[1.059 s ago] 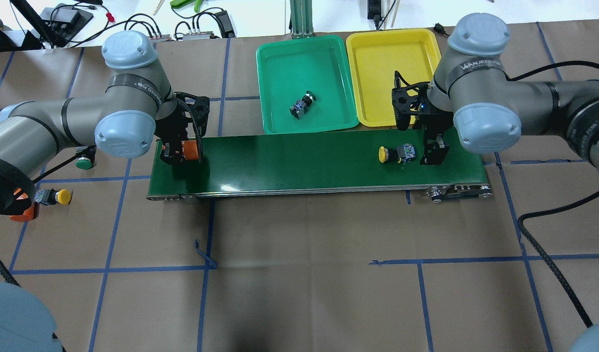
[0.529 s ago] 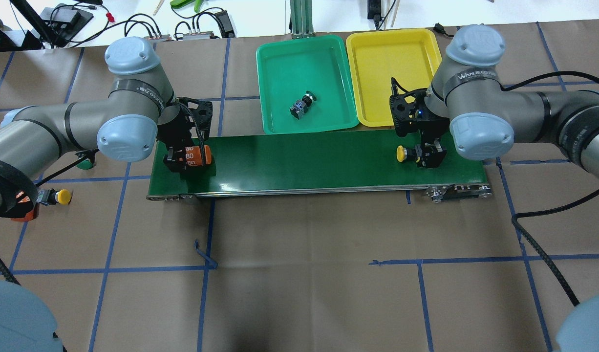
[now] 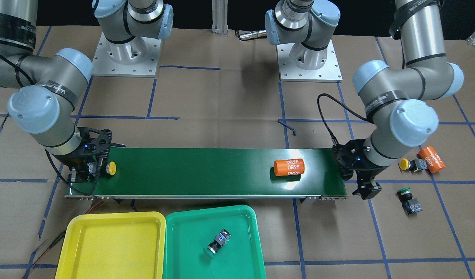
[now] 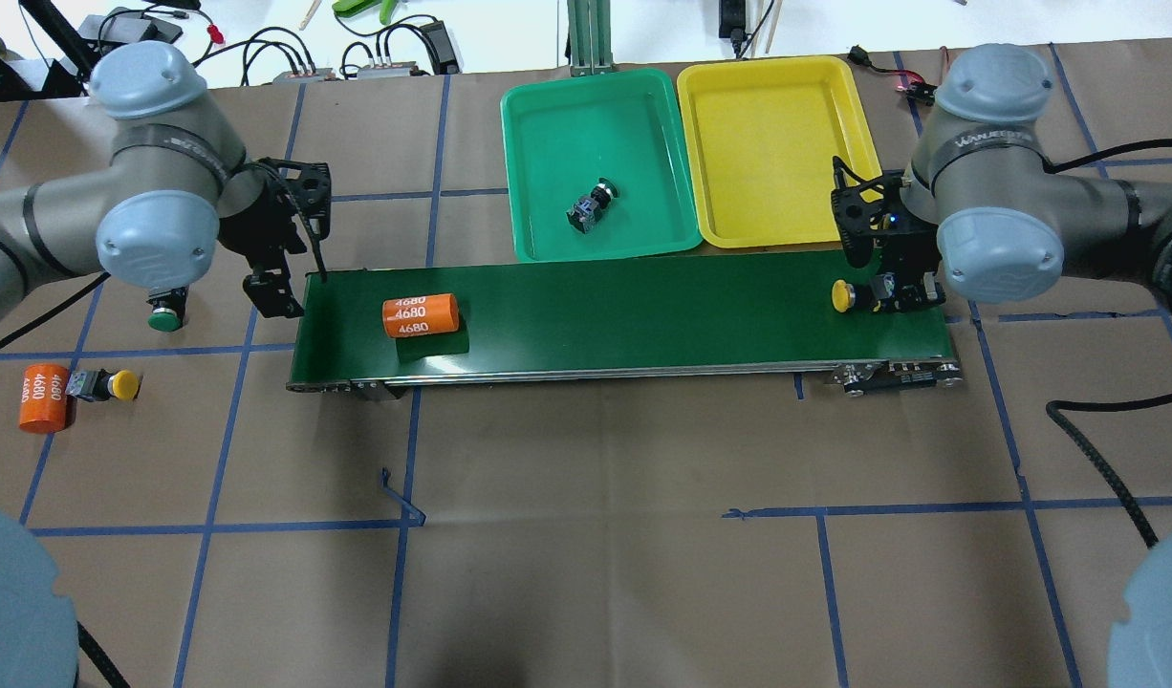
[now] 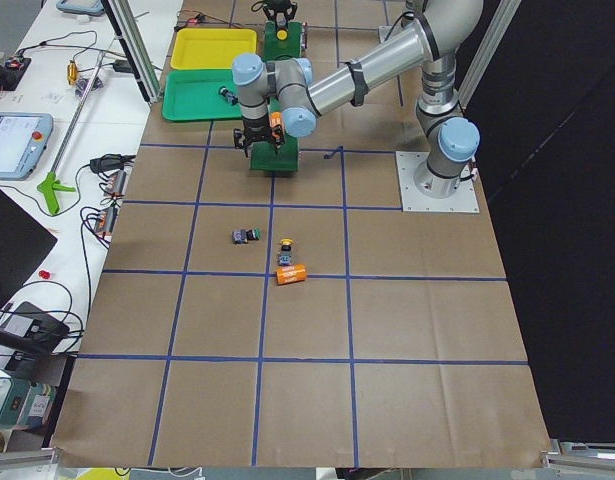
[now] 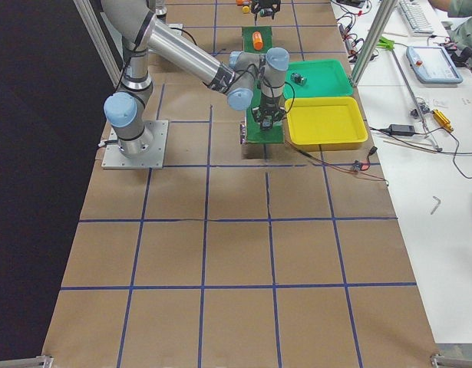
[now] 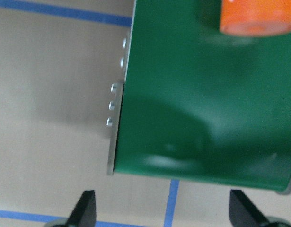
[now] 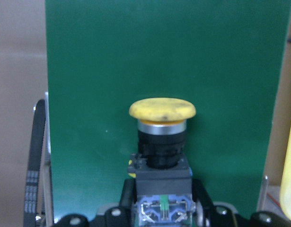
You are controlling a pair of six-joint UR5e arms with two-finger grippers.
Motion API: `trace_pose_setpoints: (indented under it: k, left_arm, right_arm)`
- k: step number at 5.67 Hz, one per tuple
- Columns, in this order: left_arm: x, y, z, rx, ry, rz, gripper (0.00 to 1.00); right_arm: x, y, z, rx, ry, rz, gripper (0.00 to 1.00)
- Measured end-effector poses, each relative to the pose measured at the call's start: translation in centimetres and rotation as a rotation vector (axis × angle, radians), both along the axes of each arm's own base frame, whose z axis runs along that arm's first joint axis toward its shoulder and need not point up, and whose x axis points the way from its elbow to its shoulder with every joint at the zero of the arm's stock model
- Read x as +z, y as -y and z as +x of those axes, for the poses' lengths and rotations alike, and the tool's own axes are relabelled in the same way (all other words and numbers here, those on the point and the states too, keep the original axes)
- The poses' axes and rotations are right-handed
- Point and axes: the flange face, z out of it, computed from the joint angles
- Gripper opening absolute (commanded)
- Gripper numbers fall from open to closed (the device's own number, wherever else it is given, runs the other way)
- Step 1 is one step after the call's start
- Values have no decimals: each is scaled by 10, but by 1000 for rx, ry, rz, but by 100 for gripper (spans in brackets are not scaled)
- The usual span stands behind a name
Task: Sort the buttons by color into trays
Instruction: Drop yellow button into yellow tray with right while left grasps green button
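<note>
One yellow button (image 8: 162, 109) is clamped in downward-pointing right fingers (image 8: 201, 195) over the belt (image 4: 643, 311); left fingers (image 7: 86, 210) gape, empty.

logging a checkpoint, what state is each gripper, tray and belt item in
left gripper: open, empty
right gripper: shut on yellow-capped push button
green plastic tray: holds one green-capped button
yellow plastic tray: empty
orange cylinder marked 4680: lying on dark-green conveyor belt

The belt (image 4: 643, 311) lies open along its middle, between the cylinder (image 4: 420, 315) near its left end and the right claw (image 4: 887, 292), clamped on a yellow button (image 4: 843, 295), at its right end. Just behind that claw the yellow tray (image 4: 777, 143) shows a bare floor; a green button (image 4: 592, 204) lies mid-floor in the green tray (image 4: 548, 134).
</note>
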Motion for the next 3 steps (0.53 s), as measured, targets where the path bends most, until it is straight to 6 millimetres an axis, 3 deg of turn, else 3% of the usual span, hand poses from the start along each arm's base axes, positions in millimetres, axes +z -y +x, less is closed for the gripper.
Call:
trace_pose_setpoints:
  k: [1, 2, 3]
  left_arm:
    - [-7, 6, 35, -78, -9, 13, 97]
    - [-15, 11, 65, -199, -19, 23, 98]
    - [-25, 14, 97, -319, -29, 33, 98]
  right_arm:
    - [7, 1, -15, -3, -8, -7, 1]
    - [28, 1, -22, -7, -17, -40, 1]
    - [63, 9, -24, -18, -16, -97, 1]
